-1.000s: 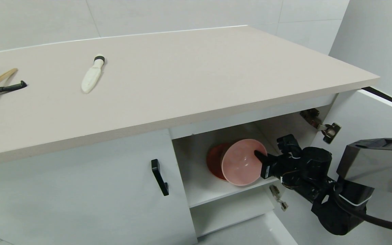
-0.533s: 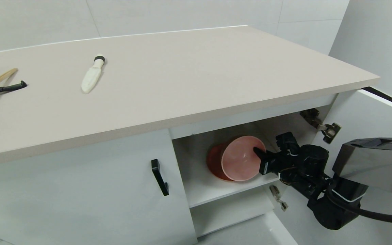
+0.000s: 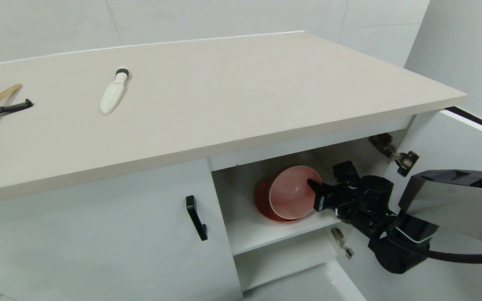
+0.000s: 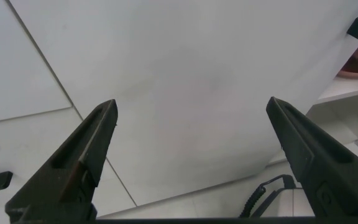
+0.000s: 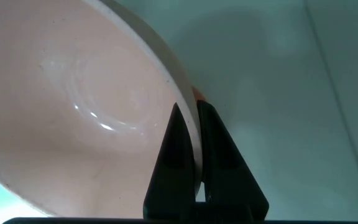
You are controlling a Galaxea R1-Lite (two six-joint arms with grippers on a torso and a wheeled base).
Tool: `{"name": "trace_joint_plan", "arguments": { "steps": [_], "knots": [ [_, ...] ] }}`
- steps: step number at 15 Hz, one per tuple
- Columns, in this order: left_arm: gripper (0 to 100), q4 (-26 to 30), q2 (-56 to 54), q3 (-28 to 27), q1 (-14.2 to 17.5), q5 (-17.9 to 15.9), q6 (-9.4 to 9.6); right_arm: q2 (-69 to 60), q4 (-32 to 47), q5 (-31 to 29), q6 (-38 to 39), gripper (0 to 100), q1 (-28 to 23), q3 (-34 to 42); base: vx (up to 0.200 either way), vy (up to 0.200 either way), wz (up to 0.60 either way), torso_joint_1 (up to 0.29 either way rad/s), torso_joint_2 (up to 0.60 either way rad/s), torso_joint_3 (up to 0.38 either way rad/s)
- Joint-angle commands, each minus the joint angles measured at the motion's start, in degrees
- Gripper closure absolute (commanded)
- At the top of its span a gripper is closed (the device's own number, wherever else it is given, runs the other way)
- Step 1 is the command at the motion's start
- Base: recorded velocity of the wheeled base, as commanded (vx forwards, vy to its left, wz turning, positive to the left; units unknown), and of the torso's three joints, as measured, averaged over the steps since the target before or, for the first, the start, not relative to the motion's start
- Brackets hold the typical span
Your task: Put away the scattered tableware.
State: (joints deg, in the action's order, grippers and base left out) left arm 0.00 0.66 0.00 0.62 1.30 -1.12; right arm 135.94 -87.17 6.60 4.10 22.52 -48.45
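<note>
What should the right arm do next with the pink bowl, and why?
Probably ease the pink bowl down into the red bowl on the shelf: the right gripper pinches its rim, and it is tilted, not yet nested.

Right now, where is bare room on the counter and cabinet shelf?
Counter: bare from the white utensil rightward to its edge. Shelf: free strip left of the red bowl; crowded at right by the pink bowl and right tool.
</note>
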Motion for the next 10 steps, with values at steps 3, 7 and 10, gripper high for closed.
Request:
{"name": "trace_joint_plan", "arguments": {
  "steps": [3,7,10],
  "knots": [
    [0,0.0,0.1,0.0,0.0,0.0,-0.02,-0.1,-0.2,0.0,-0.2,100,0.2,0.5,0.0,0.0,0.0,0.0,0.0,0.0],
    [0,0.0,0.1,0.0,0.0,0.0,-0.02,-0.1,-0.5,0.0,-0.2,100,0.3,1.0,0.0,0.0,0.0,0.0,0.0,0.0],
    [0,0.0,0.1,0.0,0.0,0.0,-0.02,0.0,-1.0,0.0,-0.3,0,0.3,1.2,0.0,0.0,0.0,0.0,0.0,0.0]
  ]
}}
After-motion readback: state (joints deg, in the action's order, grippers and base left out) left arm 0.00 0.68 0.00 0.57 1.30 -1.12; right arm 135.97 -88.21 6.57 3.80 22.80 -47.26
